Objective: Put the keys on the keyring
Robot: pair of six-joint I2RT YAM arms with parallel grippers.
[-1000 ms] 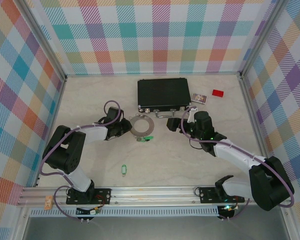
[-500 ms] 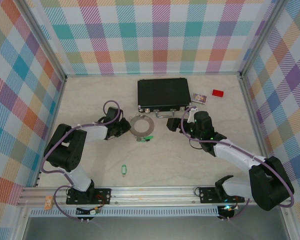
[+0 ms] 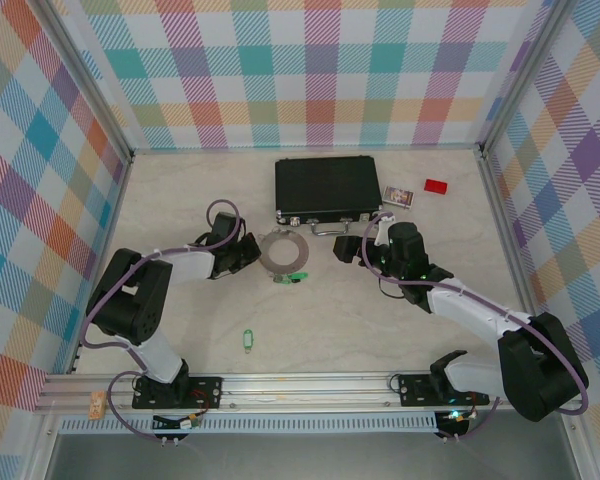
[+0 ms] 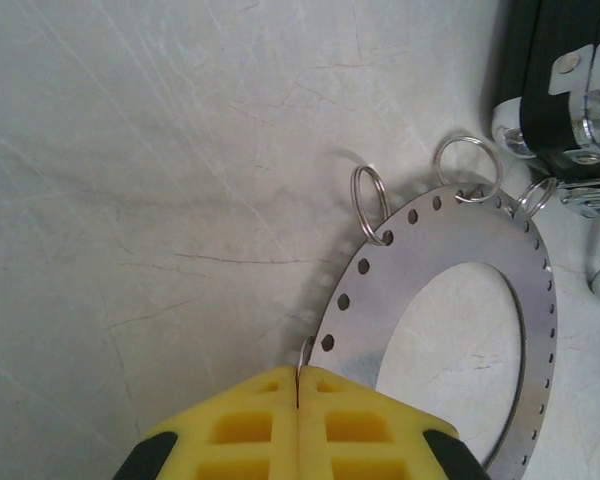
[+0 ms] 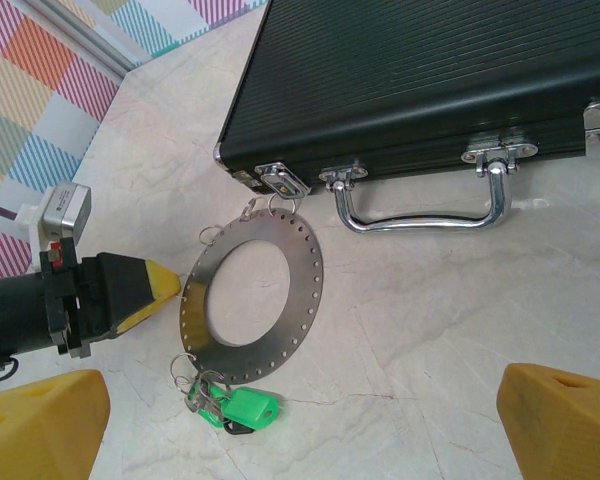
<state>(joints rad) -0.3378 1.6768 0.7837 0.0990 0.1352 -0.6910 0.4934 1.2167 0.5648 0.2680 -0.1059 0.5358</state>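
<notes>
The keyring [image 3: 302, 251] is a flat grey perforated hoop lying in front of the black case [image 3: 327, 187]. Small wire split rings [image 4: 371, 201] hang from its holes. My left gripper [image 4: 297, 376] is at the hoop's left rim [image 4: 430, 250], its yellow fingertips shut on one small split ring there; it also shows from above [image 3: 255, 255]. A bunch of green-tagged keys [image 5: 242, 408] sits at the hoop's near edge [image 5: 305, 290], on split rings. Another green key [image 3: 247, 341] lies alone on the table nearer the bases. My right gripper [image 5: 300, 430] hovers open to the hoop's right.
The case's chrome handle [image 5: 420, 215] and latches face the hoop. A small red block [image 3: 436, 186] and a small printed box [image 3: 398, 196] lie right of the case. Checked walls enclose the table.
The left gripper's fingers have closed fully on the small split ring at the hoop's rim. The right arm, hoop and keys have stayed put.
</notes>
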